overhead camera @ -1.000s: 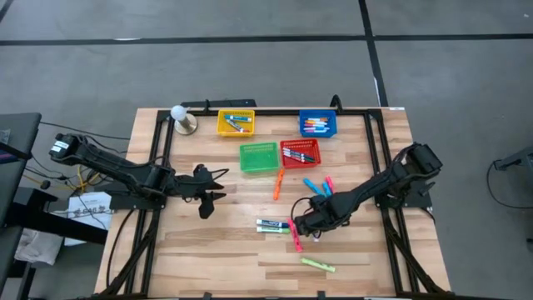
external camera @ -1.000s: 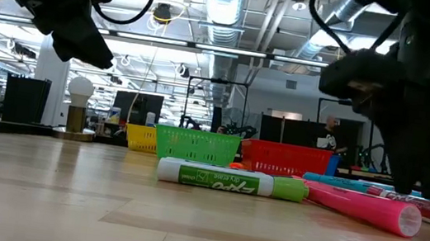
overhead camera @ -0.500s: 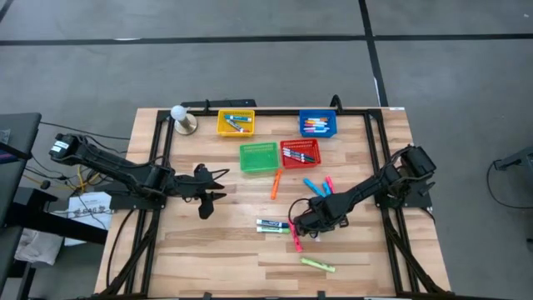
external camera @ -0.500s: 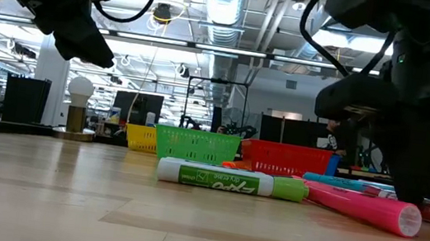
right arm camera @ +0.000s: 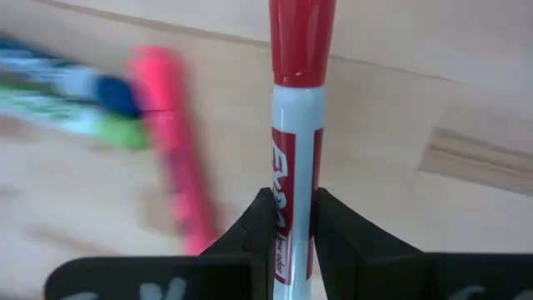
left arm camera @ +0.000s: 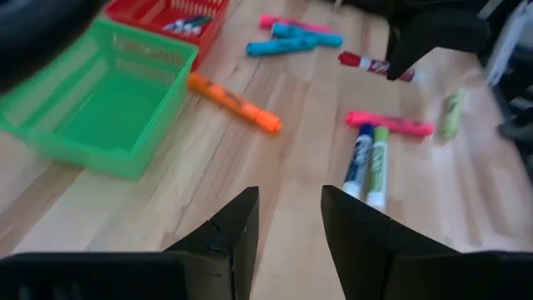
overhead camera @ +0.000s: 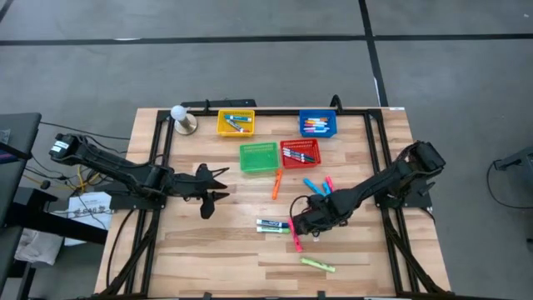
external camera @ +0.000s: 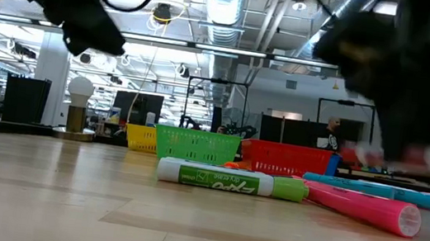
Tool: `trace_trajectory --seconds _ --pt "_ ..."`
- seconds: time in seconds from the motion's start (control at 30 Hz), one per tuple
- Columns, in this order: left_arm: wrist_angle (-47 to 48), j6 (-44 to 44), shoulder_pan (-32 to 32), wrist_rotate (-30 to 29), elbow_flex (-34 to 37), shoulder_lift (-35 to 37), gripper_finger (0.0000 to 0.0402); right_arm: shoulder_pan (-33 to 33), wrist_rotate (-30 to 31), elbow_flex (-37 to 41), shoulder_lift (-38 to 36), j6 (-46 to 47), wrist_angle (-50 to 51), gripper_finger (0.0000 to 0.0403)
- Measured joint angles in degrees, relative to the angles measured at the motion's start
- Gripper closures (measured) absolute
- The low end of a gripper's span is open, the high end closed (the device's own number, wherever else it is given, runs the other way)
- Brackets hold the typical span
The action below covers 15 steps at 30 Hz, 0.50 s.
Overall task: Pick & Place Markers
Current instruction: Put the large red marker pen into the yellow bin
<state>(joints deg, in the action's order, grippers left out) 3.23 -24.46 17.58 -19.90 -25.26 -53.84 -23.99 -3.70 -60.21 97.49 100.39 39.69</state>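
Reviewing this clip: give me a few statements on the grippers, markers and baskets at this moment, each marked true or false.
1. The right gripper holds a red-capped marker with a white barrel. True.
2. The green basket is full of markers. False: it looks empty.
3. The left gripper grips an orange marker. False: its jaws are open and empty; the orange marker lies on the table beside the green basket.
4. A pink marker lies on the table near the right gripper. True.
5. The blue basket holds markers. True.
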Motion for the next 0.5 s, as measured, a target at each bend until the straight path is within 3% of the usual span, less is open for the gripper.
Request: trace_trajectory --seconds 0.33,0.5 --pt "-13.8 -4.9 -0.6 3.7 0.0 0.0 0.0271 2.6 17.8 -6.0 -11.1 -12.9 -1.2 0.0358" --pt "-23.5 -6.4 -3.0 5.1 0.0 0.0 0.0259 6.5 20.5 -7.2 -12.5 -27.2 -11.4 0.0355"
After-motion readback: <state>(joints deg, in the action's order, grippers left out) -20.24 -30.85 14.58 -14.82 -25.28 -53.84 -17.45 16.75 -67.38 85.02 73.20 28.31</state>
